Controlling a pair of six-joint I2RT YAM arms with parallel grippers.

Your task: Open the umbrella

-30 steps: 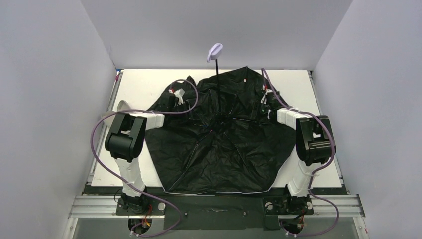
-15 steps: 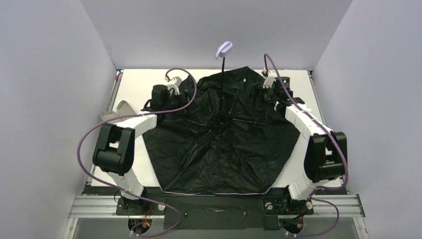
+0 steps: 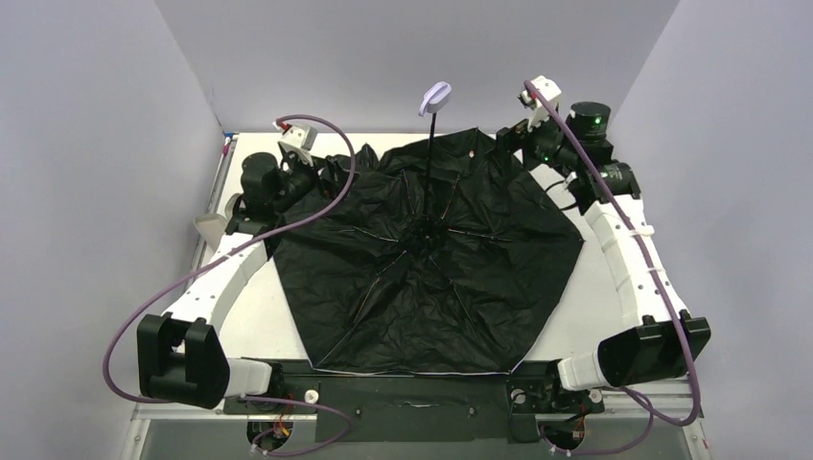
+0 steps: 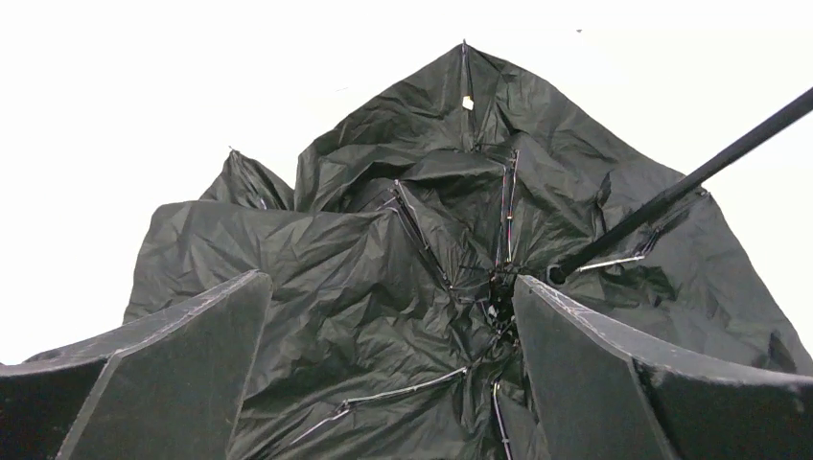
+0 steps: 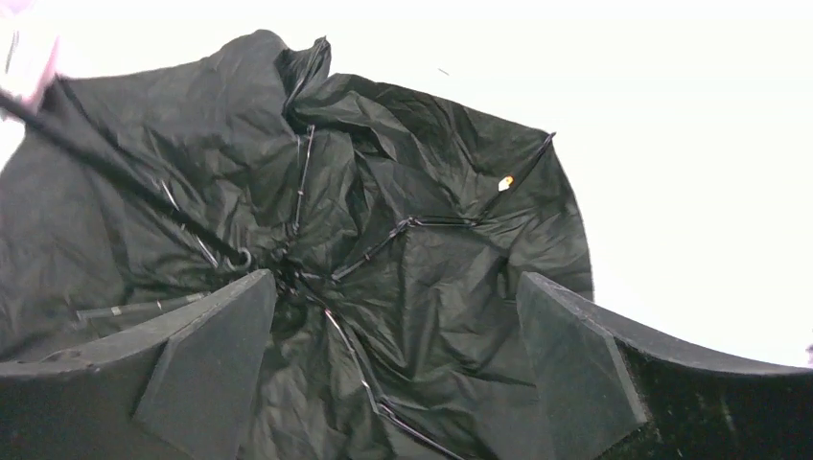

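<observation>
- Both arms have swung outward: left gripper (image 4: pixel 391 278) at ten o'clock, right gripper (image 5: pixel 398 280) at one, jaws apart, empty
- umbrella (image 3: pixel 431 278) spread upside down mid-table, handle (image 3: pixel 436 96) at twelve
- Ten-o'clock panels look crumpled; perhaps unlatched, ribs could fold back

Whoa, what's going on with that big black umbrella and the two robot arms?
The umbrella lies upside down on the table, spread wide with its black inside facing up. Its shaft and lilac handle point upward. The fabric at the far left looks crumpled. The left gripper and right gripper are both open near the umbrella's far edges, holding nothing.
</observation>
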